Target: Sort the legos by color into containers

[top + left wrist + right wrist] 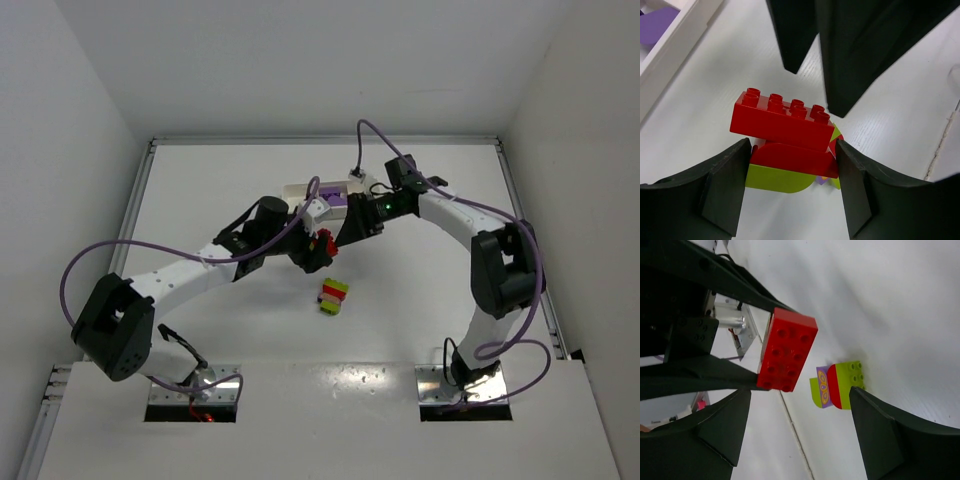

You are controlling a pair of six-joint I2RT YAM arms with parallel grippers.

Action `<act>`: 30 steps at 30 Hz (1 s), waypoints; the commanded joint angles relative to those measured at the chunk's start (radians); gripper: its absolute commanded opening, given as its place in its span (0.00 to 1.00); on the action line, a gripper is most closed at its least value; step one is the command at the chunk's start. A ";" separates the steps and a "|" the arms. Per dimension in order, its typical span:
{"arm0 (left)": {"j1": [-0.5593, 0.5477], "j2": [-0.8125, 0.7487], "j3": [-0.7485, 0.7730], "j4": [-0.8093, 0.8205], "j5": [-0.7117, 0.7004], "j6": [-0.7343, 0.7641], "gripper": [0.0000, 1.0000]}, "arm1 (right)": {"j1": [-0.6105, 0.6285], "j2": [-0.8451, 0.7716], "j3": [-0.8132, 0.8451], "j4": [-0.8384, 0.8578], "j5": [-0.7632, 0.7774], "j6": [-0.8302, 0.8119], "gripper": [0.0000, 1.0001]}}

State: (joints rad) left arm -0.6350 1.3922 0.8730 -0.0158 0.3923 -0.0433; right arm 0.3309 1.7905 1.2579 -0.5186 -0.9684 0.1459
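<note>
Because the red brick must go into the white tray, the left gripper holds it up off the table, fingers about three-quarters open and pressed on its two short ends. Under it sits the small pile of red, green and purple bricks (not sorted yet). The right gripper hangs close by, wide open and holding nothing, maybe ready to help. Purple bricks lie in the tray.

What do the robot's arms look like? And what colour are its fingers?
The left arm and the right arm both have smooth white links with chunky black joints. A thin purple cable loops along each one. A tiny green light glows on the right arm. The fingers are matte black, broad and curved.
</note>
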 commanded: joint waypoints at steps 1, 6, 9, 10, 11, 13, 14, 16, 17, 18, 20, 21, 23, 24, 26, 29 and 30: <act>-0.009 -0.030 0.034 0.062 0.005 0.006 0.33 | 0.016 0.033 0.072 0.081 -0.036 0.061 0.80; -0.009 -0.030 0.034 0.071 0.005 -0.003 0.33 | 0.034 0.067 0.117 0.091 -0.036 0.072 0.79; -0.009 -0.030 0.034 0.071 -0.006 -0.003 0.33 | 0.054 0.067 0.127 0.091 -0.055 0.072 0.76; -0.009 -0.030 0.034 0.071 -0.006 -0.003 0.33 | 0.063 0.067 0.127 0.091 -0.055 0.072 0.71; -0.009 -0.030 0.034 0.071 -0.006 -0.003 0.33 | 0.063 0.076 0.127 0.091 -0.055 0.072 0.68; -0.009 -0.030 0.034 0.071 -0.015 -0.003 0.33 | 0.073 0.076 0.115 0.091 -0.076 0.072 0.59; -0.009 -0.030 0.034 0.080 -0.015 -0.003 0.33 | 0.073 0.076 0.115 0.091 -0.076 0.057 0.53; -0.009 -0.030 0.034 0.080 -0.024 -0.003 0.33 | 0.073 0.076 0.115 0.078 -0.087 0.046 0.37; -0.009 -0.030 0.034 0.080 -0.024 -0.003 0.33 | 0.073 0.076 0.104 0.078 -0.087 0.046 0.21; -0.009 -0.030 0.034 0.080 -0.035 -0.003 0.33 | 0.073 0.076 0.104 0.078 -0.087 0.046 0.15; -0.009 -0.030 0.023 0.071 -0.035 -0.003 0.33 | 0.054 0.076 0.104 0.068 -0.087 0.035 0.00; -0.009 -0.030 0.023 0.071 -0.035 -0.003 0.33 | 0.054 0.076 0.104 0.055 -0.078 0.035 0.00; -0.009 -0.030 0.009 0.060 -0.035 -0.003 0.33 | 0.033 0.076 0.104 0.042 -0.066 0.011 0.00; -0.009 -0.039 -0.006 0.060 -0.044 0.006 0.33 | 0.011 0.067 0.104 0.042 -0.066 0.011 0.00; 0.000 -0.048 -0.025 0.051 -0.044 0.006 0.33 | -0.015 0.057 0.115 0.042 -0.055 0.011 0.00; 0.009 -0.059 -0.058 0.042 -0.044 0.006 0.33 | -0.073 0.046 0.115 0.042 -0.035 0.011 0.00; 0.009 -0.059 -0.074 0.042 -0.044 0.016 0.33 | -0.087 0.046 0.115 0.042 -0.035 0.001 0.00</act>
State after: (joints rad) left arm -0.6392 1.3712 0.8257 0.0071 0.3454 -0.0380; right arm 0.2939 1.8660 1.3445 -0.4858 -0.9989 0.1833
